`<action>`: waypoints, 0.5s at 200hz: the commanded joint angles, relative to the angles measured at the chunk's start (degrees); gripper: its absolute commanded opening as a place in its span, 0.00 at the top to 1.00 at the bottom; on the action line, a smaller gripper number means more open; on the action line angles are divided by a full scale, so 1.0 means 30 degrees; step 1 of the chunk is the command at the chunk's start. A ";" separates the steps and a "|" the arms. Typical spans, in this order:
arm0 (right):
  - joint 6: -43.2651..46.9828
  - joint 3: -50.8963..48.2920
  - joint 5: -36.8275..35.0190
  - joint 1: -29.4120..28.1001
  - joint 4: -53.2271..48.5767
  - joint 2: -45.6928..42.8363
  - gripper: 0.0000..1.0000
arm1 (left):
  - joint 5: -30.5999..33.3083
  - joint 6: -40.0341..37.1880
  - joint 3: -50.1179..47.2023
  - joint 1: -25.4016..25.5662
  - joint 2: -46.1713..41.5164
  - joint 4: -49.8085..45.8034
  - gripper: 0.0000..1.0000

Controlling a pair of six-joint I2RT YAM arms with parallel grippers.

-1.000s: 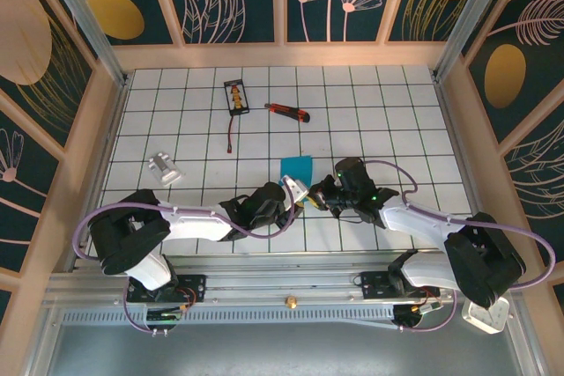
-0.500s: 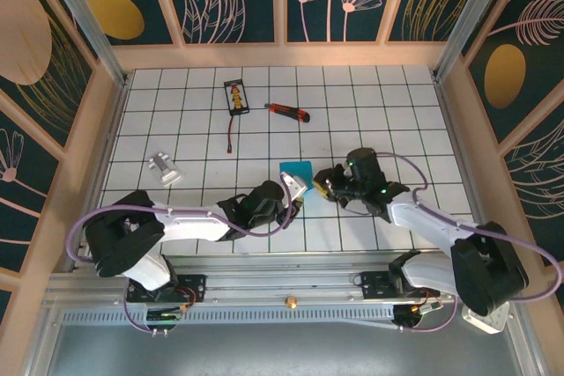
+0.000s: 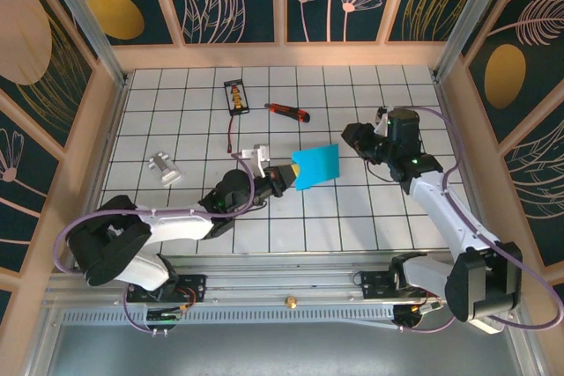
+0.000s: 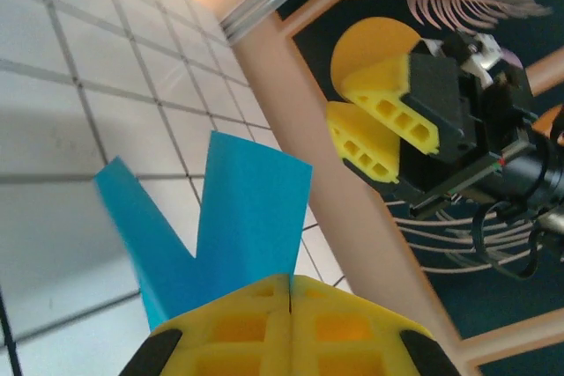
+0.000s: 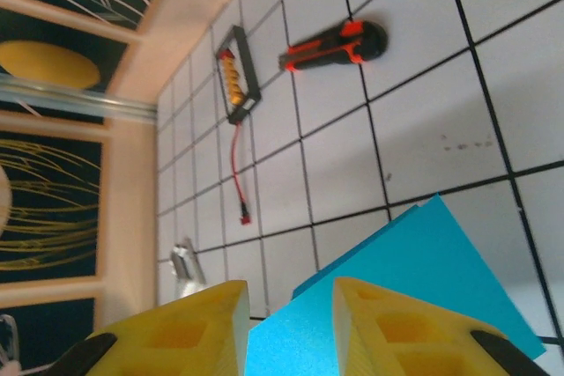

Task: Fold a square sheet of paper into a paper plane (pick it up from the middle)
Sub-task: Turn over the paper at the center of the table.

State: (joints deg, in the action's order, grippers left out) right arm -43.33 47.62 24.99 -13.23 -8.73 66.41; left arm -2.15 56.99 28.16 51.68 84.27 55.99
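Paper [image 3: 315, 165] folded, clamped in left gripper [image 3: 287, 176].

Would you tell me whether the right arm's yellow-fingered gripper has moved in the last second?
Yes. The right gripper has moved toward the far wall and rightward, closer to the row of the red-and-black utility knife.

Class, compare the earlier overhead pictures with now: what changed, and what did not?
The left gripper, jaws shut on the square sheet of paper, raised it off the table. The right gripper opened and drew away to the far right. The utility knife stayed put.
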 commanded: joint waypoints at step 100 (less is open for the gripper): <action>0.0855 -0.2673 -0.0889 -0.6601 0.1173 0.2845 0.66 | 0.6085 0.9575 -0.3570 -0.0149 0.0621 0.0072 1.00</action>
State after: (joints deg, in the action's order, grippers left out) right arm -40.42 41.43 24.71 -30.81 -7.62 74.65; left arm 12.71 81.84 16.91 51.46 86.96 59.40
